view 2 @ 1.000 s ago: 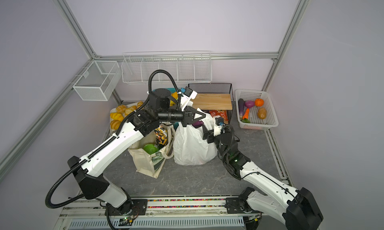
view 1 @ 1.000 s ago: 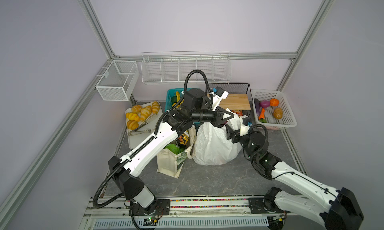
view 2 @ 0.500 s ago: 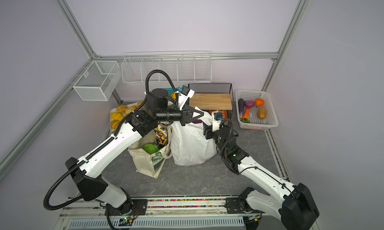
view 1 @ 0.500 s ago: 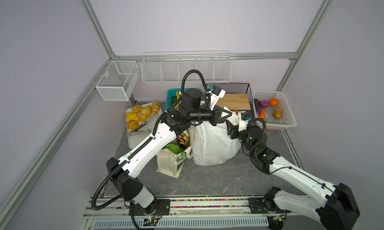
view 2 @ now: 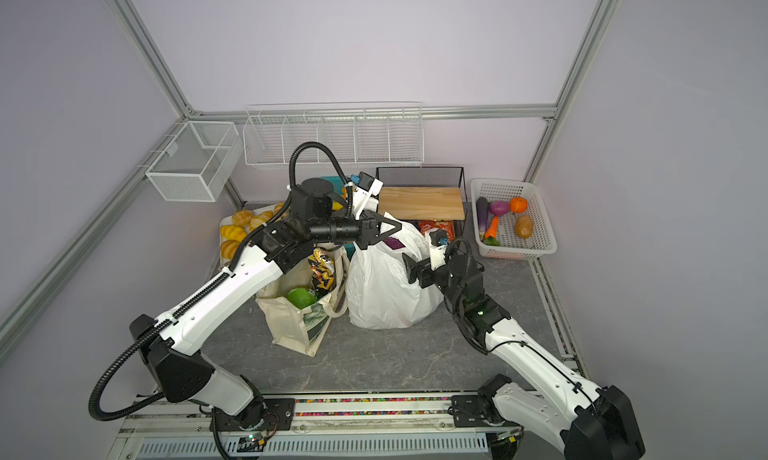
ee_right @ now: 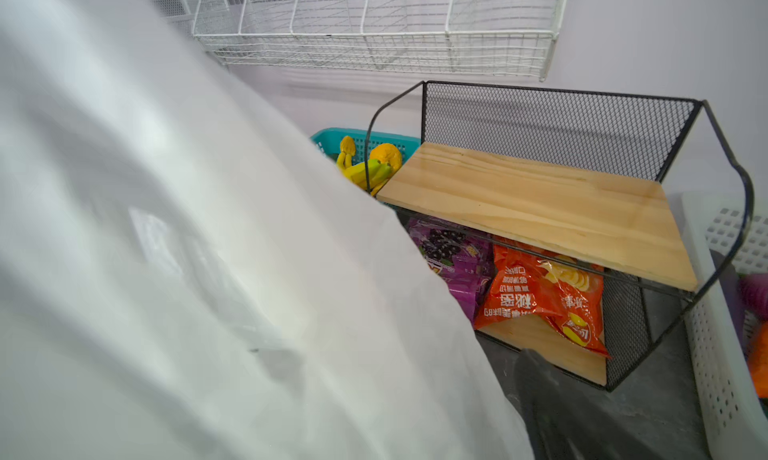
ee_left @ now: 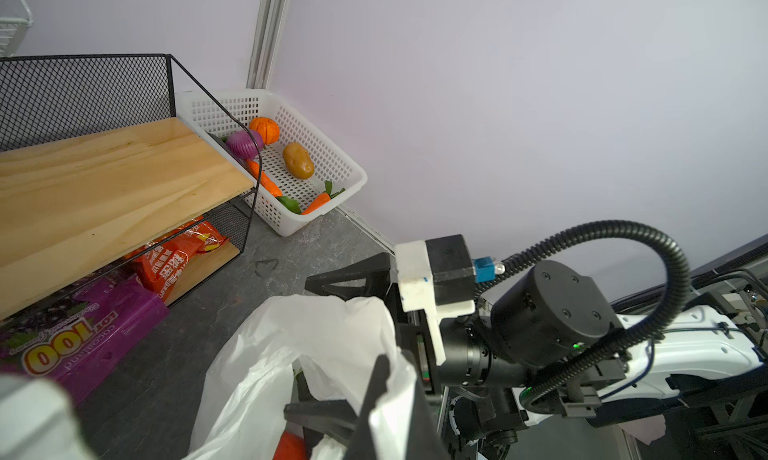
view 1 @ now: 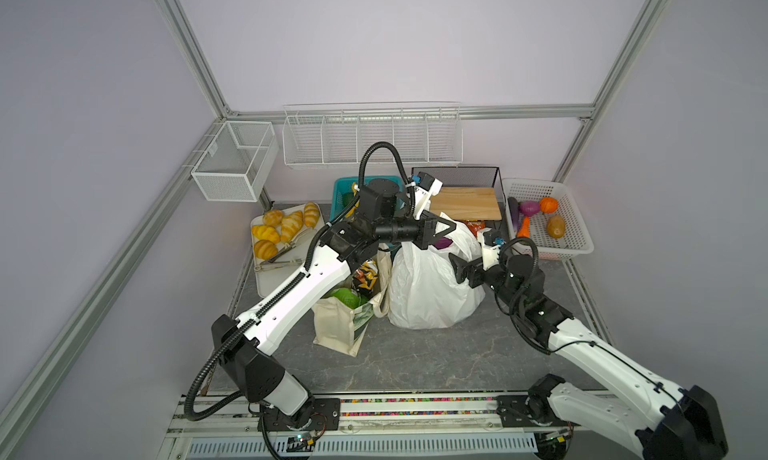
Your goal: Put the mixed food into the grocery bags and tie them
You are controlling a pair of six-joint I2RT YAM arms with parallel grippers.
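The white plastic grocery bag [view 1: 428, 291] [view 2: 382, 296] stands mid-table, bulging. My left gripper [view 1: 444, 229] [view 2: 390, 231] [ee_left: 395, 395] is shut on a fold of its top rim. An orange-red vegetable [ee_left: 291, 447] shows inside its mouth. My right gripper [view 1: 457, 266] [view 2: 409, 266] is open at the bag's right side, with plastic [ee_right: 166, 271] lying between its fingers [ee_right: 548, 399]. The cream canvas tote [view 1: 340, 325] [view 2: 291, 320] stands to the left of the plastic bag. It holds the black-and-yellow zigzag snack bag [view 1: 365, 277] [view 2: 322, 271] and a round green item.
Behind the bags is a black mesh shelf with a wooden board [view 1: 465, 202] and snack packs [ee_right: 540, 296] beneath. A white basket [view 1: 573, 229] of vegetables sits at the back right, a teal basket [view 1: 343, 185] at the back, and a tray [view 1: 266, 283] of bread rolls on the left.
My left gripper has drawn the bag's rim slightly to the left. The right arm has shifted a little beside the bag and its jaws stand open again.
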